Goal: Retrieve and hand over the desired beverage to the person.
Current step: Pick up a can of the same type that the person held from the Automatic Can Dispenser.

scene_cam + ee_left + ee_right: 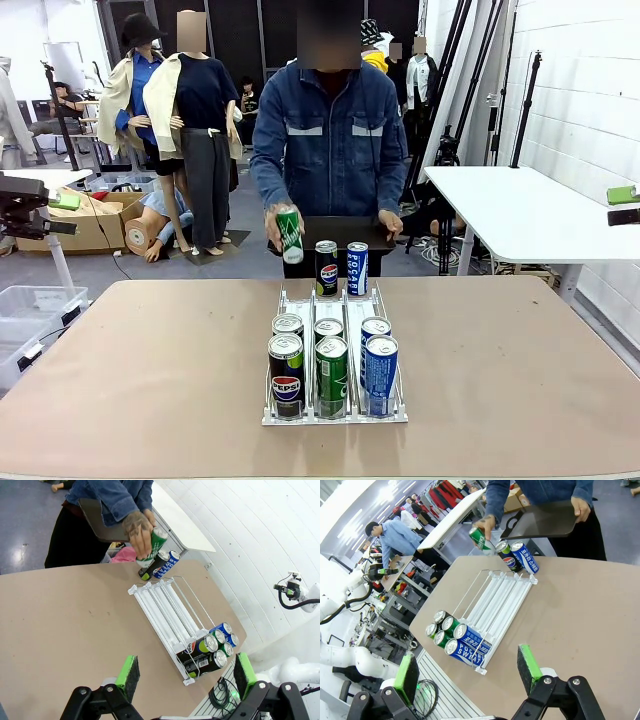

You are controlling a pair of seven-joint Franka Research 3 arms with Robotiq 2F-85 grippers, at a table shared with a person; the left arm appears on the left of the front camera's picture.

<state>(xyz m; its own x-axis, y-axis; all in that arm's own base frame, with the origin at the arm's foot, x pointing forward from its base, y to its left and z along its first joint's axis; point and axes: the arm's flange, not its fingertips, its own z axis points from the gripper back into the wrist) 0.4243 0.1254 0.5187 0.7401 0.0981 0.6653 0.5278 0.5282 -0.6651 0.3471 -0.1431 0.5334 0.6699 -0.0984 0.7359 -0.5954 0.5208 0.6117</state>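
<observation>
The handover is not yet getting under way, as far as I am judging it; the left claw (pixel 186 667) is hanging wide, green pads well apart and gripping nothing, above the near edge of the worktop (pixel 150 370); the right claw (pixel 468 666) is gaping just as wide and is likewise carrying nothing; choosing, lifting and passing a drink are all waiting to be done. The person (pixel 330 130) is standing at the far side in a blue denim jacket with pale chest stripes, gripping a green can (pixel 290 236) in one hand (pixel 279 222) just above the worktop, and holding a dark tray (pixel 340 232) with the other; whether that can is going down or coming up I cannot tell, nor which beverage is being wanted. Just right of it a Pepsi can (pixel 327 268) and a blue Pocari can (pixel 357 268) are standing side by side at the far end of a white three-lane rack (pixel 350 303); at its near end six cans are sitting upright in pairs: Pepsi cans (pixel 286 372) left, green cans (pixel 331 368) middle, blue cans (pixel 380 368) right.
</observation>
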